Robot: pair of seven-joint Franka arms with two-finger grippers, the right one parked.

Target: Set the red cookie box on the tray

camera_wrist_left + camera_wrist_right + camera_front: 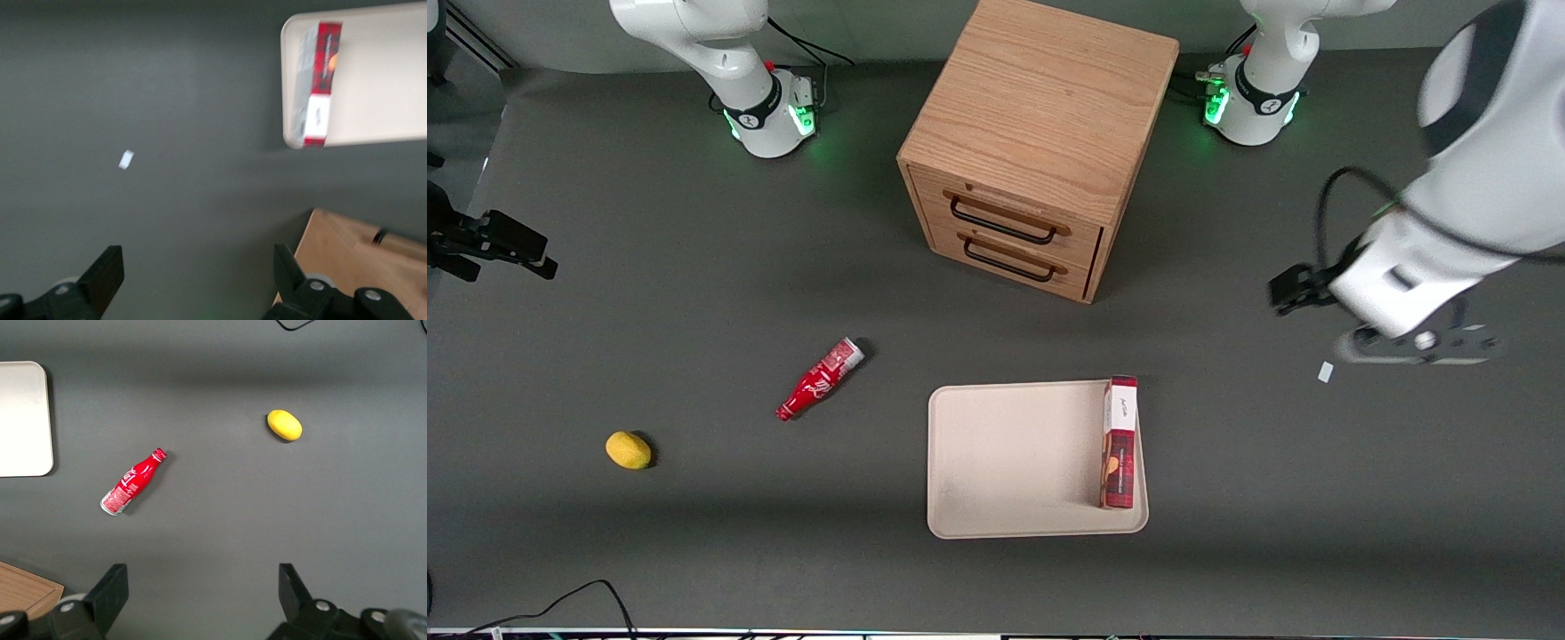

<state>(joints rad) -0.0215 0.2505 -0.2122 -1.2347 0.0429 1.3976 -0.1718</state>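
Note:
The red cookie box (1120, 444) stands on its long narrow side on the cream tray (1014, 462), along the tray edge toward the working arm's end. Its white end panel points toward the cabinet. Both also show in the left wrist view, the box (319, 83) on the tray (380, 80). My left gripper (1418, 348) hovers over bare table well off the tray, toward the working arm's end. In the left wrist view the gripper (197, 267) is open wide and holds nothing.
A wooden two-drawer cabinet (1040, 133) stands farther from the front camera than the tray. A small red bottle (819, 380) and a yellow lemon (629, 450) lie toward the parked arm's end. A small white scrap (1325, 372) lies near my gripper.

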